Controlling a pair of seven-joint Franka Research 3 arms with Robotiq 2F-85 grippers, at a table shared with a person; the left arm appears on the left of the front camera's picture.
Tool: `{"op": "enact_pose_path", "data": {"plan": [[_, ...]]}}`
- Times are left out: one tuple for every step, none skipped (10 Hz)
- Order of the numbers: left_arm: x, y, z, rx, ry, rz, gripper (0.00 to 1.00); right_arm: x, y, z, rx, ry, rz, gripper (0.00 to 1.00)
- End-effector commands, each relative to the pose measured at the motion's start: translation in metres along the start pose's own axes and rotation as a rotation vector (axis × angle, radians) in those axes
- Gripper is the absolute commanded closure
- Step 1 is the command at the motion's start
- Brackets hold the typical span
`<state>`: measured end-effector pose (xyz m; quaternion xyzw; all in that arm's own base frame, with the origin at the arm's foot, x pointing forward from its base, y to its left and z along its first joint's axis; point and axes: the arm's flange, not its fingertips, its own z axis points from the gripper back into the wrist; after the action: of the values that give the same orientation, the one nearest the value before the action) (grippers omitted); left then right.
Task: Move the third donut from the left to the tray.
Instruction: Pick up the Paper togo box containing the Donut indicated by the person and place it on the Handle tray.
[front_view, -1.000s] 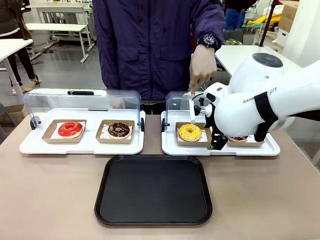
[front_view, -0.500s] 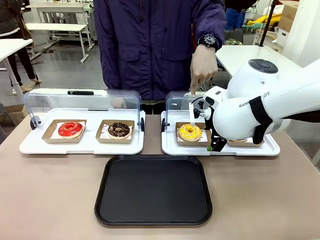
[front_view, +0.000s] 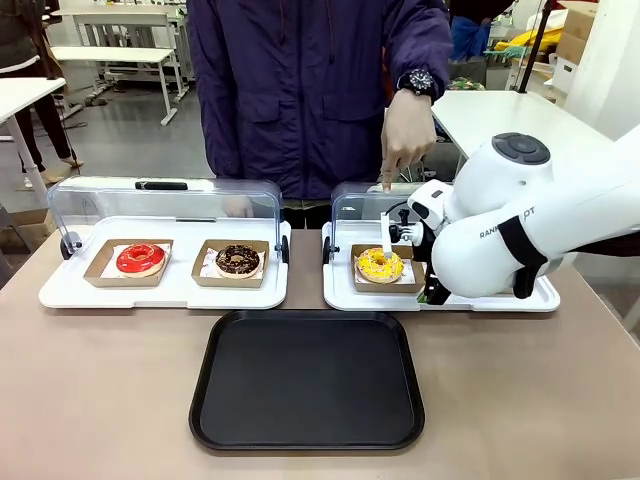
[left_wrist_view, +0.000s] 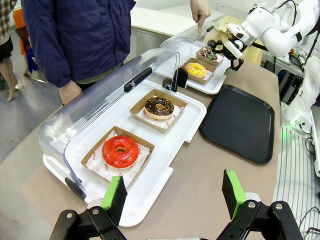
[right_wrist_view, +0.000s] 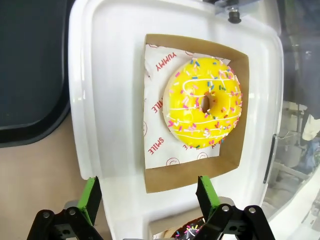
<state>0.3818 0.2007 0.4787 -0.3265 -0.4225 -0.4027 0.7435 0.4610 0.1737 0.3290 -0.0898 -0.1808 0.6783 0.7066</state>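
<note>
One ring donut, the third donut (right_wrist_view: 204, 103), is coated in bright yellow icing crossed by thin white lines and scattered with small multicoloured sprinkles. It is seated in a square brown cardboard holder (right_wrist_view: 235, 150) on a white paper liner (right_wrist_view: 157, 125), on which the red words "YUMMY" and "SMILE" can be read.

The holder is placed on the right-hand white tray (front_view: 340, 295), at that tray's left end, under a raised clear domed lid (front_view: 350, 208). The black tray (front_view: 308, 380) is located just in front of the white tray, nearer the robot, and is right up against it. A chocolate-iced donut (left_wrist_view: 206, 52) with sprinkles is held in a second holder beside the yellow one on the same white tray.

The right gripper (right_wrist_view: 149, 197) is positioned over the white tray at the edge of the yellow donut's holder, with its green pads (right_wrist_view: 206, 194) spread apart and nothing held between them. A person's hand (front_view: 405, 145) is pointed downward behind the white tray, above the yellow donut.

The left gripper (left_wrist_view: 174, 192) is held well to the left of the white tray, fingers parted and empty, near a second white tray (left_wrist_view: 165, 150) carrying a red-iced donut (left_wrist_view: 120, 151) and a chocolate-iced donut (left_wrist_view: 158, 106). Partial lettering is visible on the right arm's casing, but the full word cannot be read.
</note>
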Motion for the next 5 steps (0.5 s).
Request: {"op": "enact_pose_path", "data": {"plan": [[0.002, -0.001, 0.001, -0.005, -0.011, -0.011, 0.0, 0.008, 0.001, -0.009, -0.035, -0.004, -0.011, 0.0], [0.002, -0.001, 0.001, -0.005, -0.011, -0.011, 0.0, 0.008, 0.0, -0.014, -0.04, 0.003, -0.006, 0.0], [0.002, -0.001, 0.001, -0.005, -0.011, -0.011, 0.0, 0.008, -0.001, -0.018, -0.04, 0.008, 0.0, 0.0], [0.002, -0.001, 0.001, -0.005, -0.011, -0.011, 0.0, 0.008, -0.003, -0.022, -0.04, 0.017, 0.008, 0.0], [0.002, -0.001, 0.001, -0.005, -0.011, -0.011, 0.0, 0.006, -0.005, -0.026, -0.039, 0.013, 0.016, 0.0]]}}
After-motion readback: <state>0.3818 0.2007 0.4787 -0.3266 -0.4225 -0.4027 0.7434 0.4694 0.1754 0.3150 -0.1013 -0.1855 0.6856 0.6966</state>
